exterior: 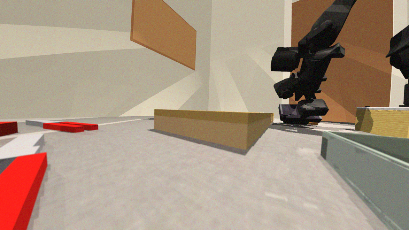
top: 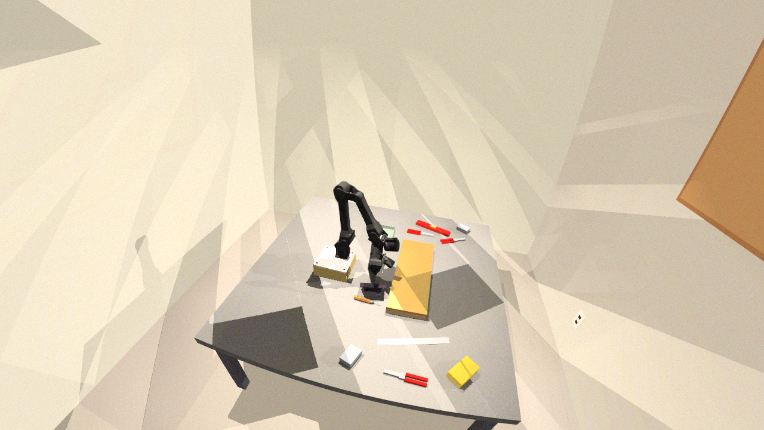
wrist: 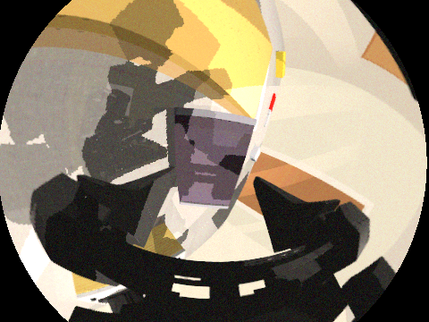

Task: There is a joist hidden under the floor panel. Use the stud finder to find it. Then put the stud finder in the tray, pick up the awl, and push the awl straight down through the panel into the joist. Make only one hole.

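Note:
The stud finder (top: 380, 286) (exterior: 284, 113) (wrist: 210, 148) is a dark purple box near the table, left of the floor panel in the top view. My gripper (top: 373, 289) (exterior: 311, 110) (wrist: 216, 175) is open, its fingers apart on both sides of the box, one standing in front of it in the exterior view. The awl (top: 363, 299) (exterior: 313, 123) lies close by, its orange handle showing. The floor panel (top: 418, 269) (exterior: 200, 123) (wrist: 243, 49) is a raised yellow-brown slab; no hole is visible on it. The green tray (top: 390, 231) (exterior: 357, 165) stands behind the arm. The joist is hidden.
The arm's base block (top: 332, 270) is left of the panel. A red level (top: 433, 227), red-handled tools and a small grey box (top: 463, 228) lie at the back. A white strip (top: 412, 341), a grey box (top: 350, 356), pliers (top: 415, 378) and a yellow block (top: 462, 371) lie at the front.

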### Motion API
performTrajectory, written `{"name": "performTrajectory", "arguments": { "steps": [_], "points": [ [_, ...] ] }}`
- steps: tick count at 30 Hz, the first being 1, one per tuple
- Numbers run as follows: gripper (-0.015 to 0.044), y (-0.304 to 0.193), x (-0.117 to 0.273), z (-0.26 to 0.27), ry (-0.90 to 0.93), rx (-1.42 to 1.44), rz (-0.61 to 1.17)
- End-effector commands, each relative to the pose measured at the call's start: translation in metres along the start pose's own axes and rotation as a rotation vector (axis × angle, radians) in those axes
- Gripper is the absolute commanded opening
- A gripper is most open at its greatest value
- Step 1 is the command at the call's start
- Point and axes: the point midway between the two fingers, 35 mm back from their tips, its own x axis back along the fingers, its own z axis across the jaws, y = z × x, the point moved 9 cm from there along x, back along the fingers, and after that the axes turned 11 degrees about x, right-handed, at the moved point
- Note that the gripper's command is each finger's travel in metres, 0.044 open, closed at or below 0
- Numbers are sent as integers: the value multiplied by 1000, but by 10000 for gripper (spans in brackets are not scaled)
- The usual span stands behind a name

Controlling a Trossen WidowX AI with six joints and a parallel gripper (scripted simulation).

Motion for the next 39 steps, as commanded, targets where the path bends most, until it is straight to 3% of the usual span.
{"name": "performTrajectory", "arguments": {
  "steps": [1,11,15,16,36,39],
  "points": [
    [440,2,13,-6,-5,-11,-7],
    [440,-15,101,-40,3,-2,-3],
    [440,-15,101,-40,3,-2,-3],
    [440,-5,76,-29,15,12,5],
    [440,-5,76,-29,15,12,5],
    [440,-2,70,-34,75,122,25]
  ]
}}
